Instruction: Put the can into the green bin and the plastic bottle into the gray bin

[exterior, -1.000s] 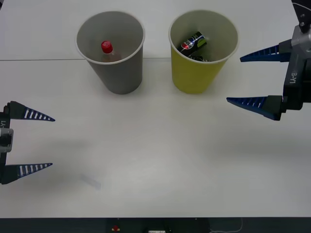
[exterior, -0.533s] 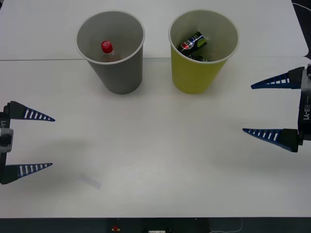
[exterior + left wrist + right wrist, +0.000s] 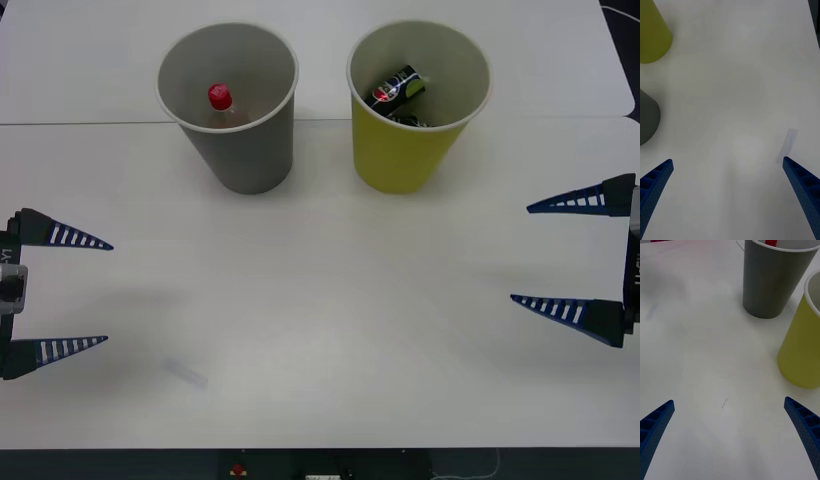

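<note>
Right tool: released, blue ribbed fingers spread wide, holding and touching nothing; poised over the right edge of the surface.

Left tool: released, fingers wide apart, nothing between them; parked at the left edge of the surface.

Surface: white, matte, with a seam line running across behind the two bins. A small pale rectangular scrap lies flat near the front, closer to the left tool. A faint dark scratch mark shows in the right wrist view.

Gray bin: upright, far side of the surface, left of centre.

Plastic bottle: inside the gray bin, red cap up, leaning against the near wall. Well apart from both tools.

Green bin: upright, just beside the gray bin to its right, not touching it.

Can: inside the green bin, lying tilted, logo facing up. Well apart from the right tool, which sits nearer the front and to the right of the bin.
</note>
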